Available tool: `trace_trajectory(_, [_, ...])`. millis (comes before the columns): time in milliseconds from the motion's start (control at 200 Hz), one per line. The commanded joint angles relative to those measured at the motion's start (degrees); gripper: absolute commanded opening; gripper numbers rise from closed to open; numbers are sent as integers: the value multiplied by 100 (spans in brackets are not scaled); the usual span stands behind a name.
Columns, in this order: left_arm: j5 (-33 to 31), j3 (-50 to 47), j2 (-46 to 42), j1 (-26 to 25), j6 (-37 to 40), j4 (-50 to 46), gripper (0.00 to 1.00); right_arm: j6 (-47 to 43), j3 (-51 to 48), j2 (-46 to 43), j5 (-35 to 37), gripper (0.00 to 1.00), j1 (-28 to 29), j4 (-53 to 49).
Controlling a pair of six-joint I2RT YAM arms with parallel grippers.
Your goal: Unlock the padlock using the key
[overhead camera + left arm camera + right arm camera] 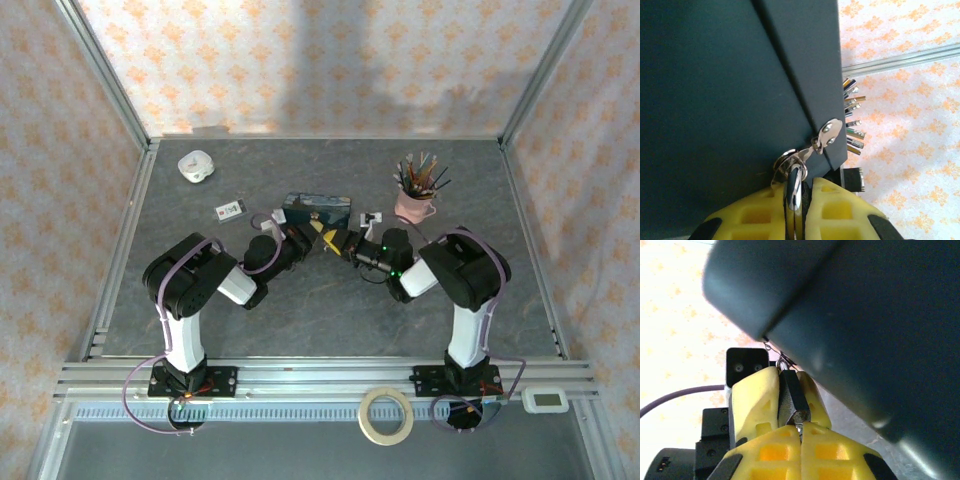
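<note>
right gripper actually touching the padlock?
Only through the key. Right wrist view: the left gripper has the dark padlock pinched between its yellow fingers, the right one holds the key at its bottom.

A dark grey padlock [791, 402] sits between bright yellow fingers [756, 395], its silvery shackle just past their tips, orange-flowered cream wallpaper [910, 125] behind.

Padlock [792, 401]: small dark block, upright, clamped in left gripper (bit of silver shackle at top). Key: silvery, pinched in right gripper.
</note>
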Motion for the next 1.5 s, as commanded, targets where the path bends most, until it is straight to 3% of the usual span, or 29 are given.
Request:
trace_trajectory(0, [1296,128,-196,-519,22,-26,0,-847,408,-335,627,0,-19,-534])
trace_trajectory(175, [1287,203,-223,-505,189,-103,0,-463,534,-290,570,0,-15,-510])
trace_trajectory(290, [1313,204,-66,-504,343,444,0,310,510,-170,454,0,-26,-243])
trace_trajectory(606, [1405,324,767,-495,337,2641,0,3584,403,36,86,0,-36,1822])
trace_trajectory(746, [1479,396,840,-486,755,2673,0,5482,262,364,557,0,40,3210])
trace_trajectory(886, [1545,485,911,-487,1004,2678,0,6571,306,341,925,0,252,3248])
trace_trajectory(1141, [1466,373,788,-469,1308,2685,0,6965,289,341,1381,0,280,3248])
trace_trajectory(1291, [1308,318,785,-395,1064,2673,0,6166,261,528,1151,0,189,3239])
trace_trajectory(1496, [892,135,790,-240,737,2671,0,4727,180,494,933,25,145,2727])
